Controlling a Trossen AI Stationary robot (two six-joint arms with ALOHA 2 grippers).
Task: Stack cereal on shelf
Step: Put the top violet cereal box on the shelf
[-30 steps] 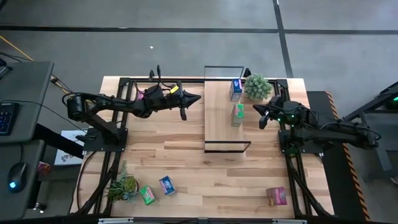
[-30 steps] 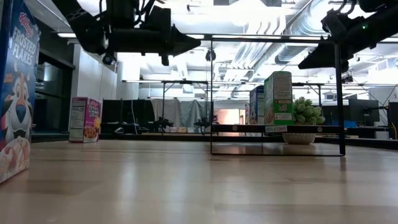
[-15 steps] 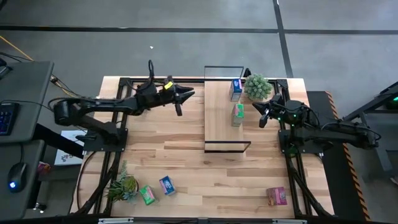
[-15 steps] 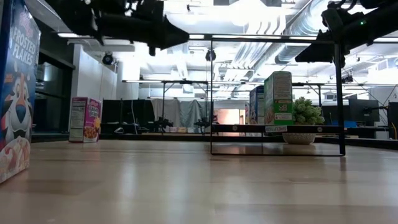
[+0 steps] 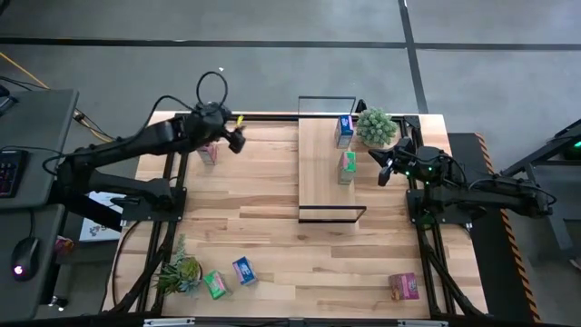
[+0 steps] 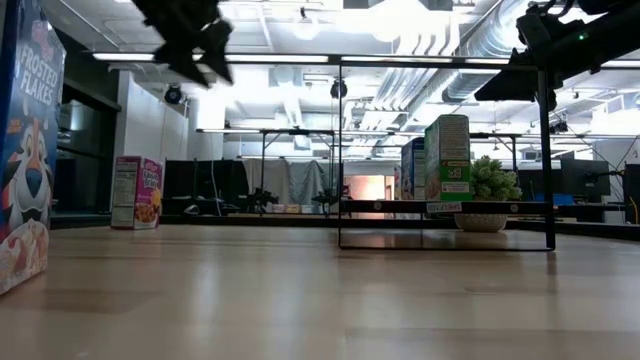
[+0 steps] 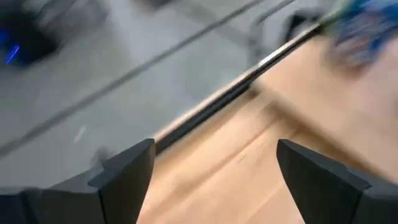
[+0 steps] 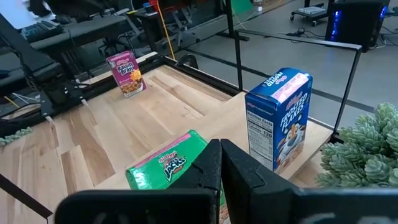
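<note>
Left gripper (image 5: 235, 139) hung above the far left corner of the table (image 5: 272, 236) with its two fingers (image 7: 124, 177) spread wide and nothing between them. Just beside it, a pink cereal box (image 5: 208, 152) stood on the table near the far edge. It read Raisin Bran in the right wrist view. The left gripper was not touching the box.

The right gripper (image 5: 384, 173) hung by the right edge of the table, close to the shelf (image 5: 318, 173). Its fingers (image 8: 214, 168) were pressed together and held nothing.

The shelf was a long wood board with a thin black wire frame, standing right of the table's middle. Two boxes stood on it. A blue Frosted Flakes box (image 5: 343, 131) was at the far end of the shelf. A green Apple Jacks box (image 5: 347, 167) was near the middle of the shelf, along its right edge. A small potted plant (image 5: 375, 126) sat on the table just beside the blue box, at the far right corner.

Near the front left corner of the table sat another potted plant (image 5: 180, 271), with a second green box (image 5: 214, 285) and a second blue box (image 5: 243, 271) beside it. A second pink box (image 5: 404, 286) sat near the front right corner.
</note>
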